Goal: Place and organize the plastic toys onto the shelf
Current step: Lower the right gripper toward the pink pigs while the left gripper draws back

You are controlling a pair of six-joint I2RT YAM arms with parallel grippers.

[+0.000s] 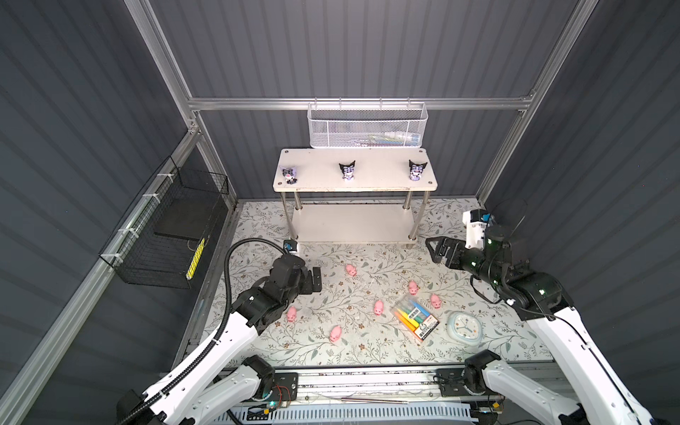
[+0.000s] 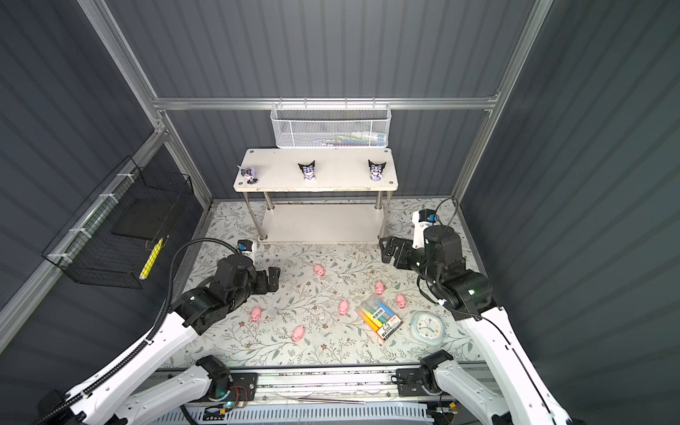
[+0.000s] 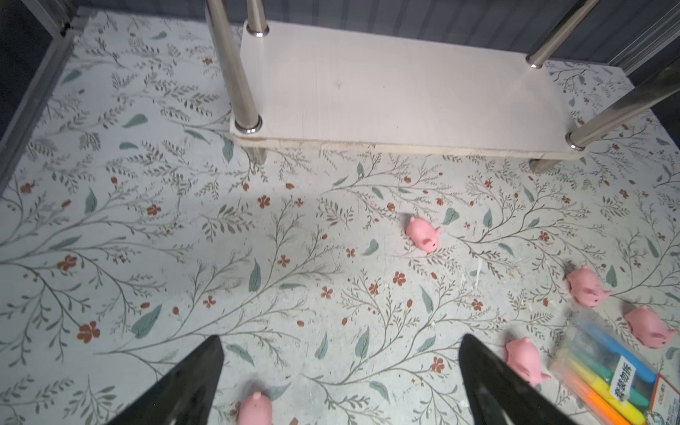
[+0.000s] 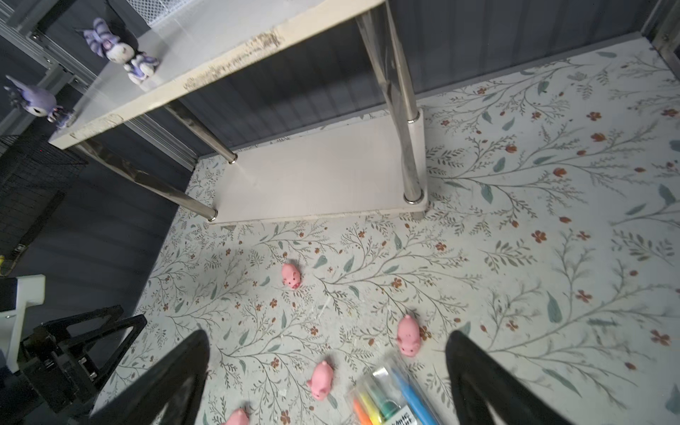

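Pink pigs [image 1: 378,307], six in all, lie scattered on the floral mat [image 1: 257,228] nearer than the shelf [image 1: 355,188], whose top board carries three figurines [image 1: 347,171] in a row. Markers [image 1: 414,318] and a clock [image 1: 464,327] lie beside the right-hand pigs. The left pincer [image 1: 314,281] and right pincer [image 1: 432,251] hover above the mat, both spread wide, holding nothing.

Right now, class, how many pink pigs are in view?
6 pigs, all on the floral mat: one nearest the shelf, three around the marker pack, two at the left.
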